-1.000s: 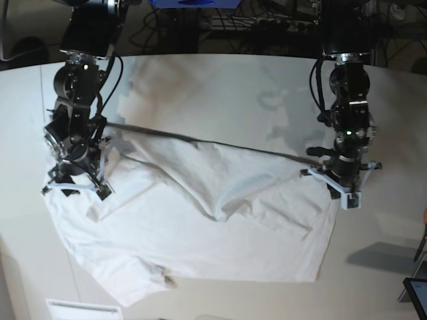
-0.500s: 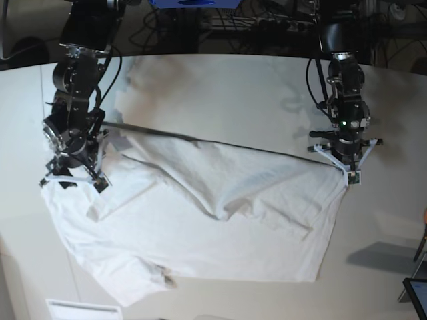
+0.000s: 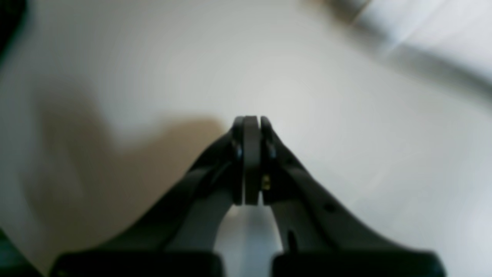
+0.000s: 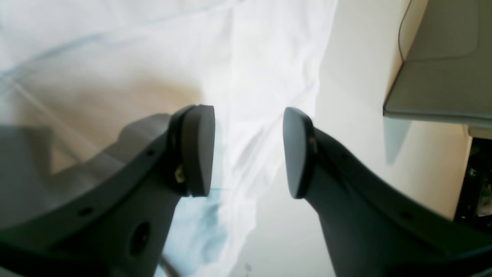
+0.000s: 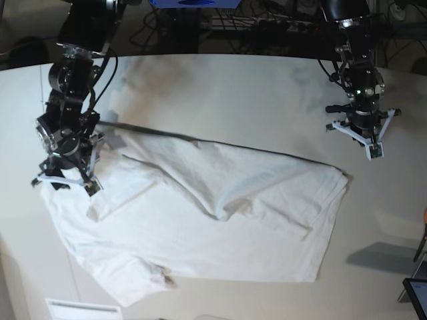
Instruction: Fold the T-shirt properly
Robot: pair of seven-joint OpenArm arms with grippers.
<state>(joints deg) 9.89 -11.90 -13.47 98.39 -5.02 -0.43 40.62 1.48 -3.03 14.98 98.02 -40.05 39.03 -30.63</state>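
Note:
The white T-shirt point(image 5: 213, 227) lies spread and wrinkled across the table, its far part folded over toward the front. My right gripper point(image 5: 63, 177), on the left of the base view, hovers over the shirt's left edge. In the right wrist view it point(image 4: 248, 150) is open and empty, with white cloth point(image 4: 261, 77) below. My left gripper point(image 5: 360, 133), on the right of the base view, is over bare table beyond the shirt's right corner point(image 5: 341, 179). In the left wrist view it point(image 3: 250, 123) is shut and holds nothing, with a blurred strip of cloth point(image 3: 426, 27) at the top right.
The pale table point(image 5: 253, 93) shows behind the shirt. A white label point(image 5: 83, 309) lies at the front left edge. Cables and dark gear point(image 5: 253, 27) sit behind the table. A grey flat object point(image 4: 434, 57) lies beside the shirt in the right wrist view.
My left gripper has come off the shirt's right corner and moved away toward the back of the table; that corner now lies flat. My right gripper has shifted slightly left.

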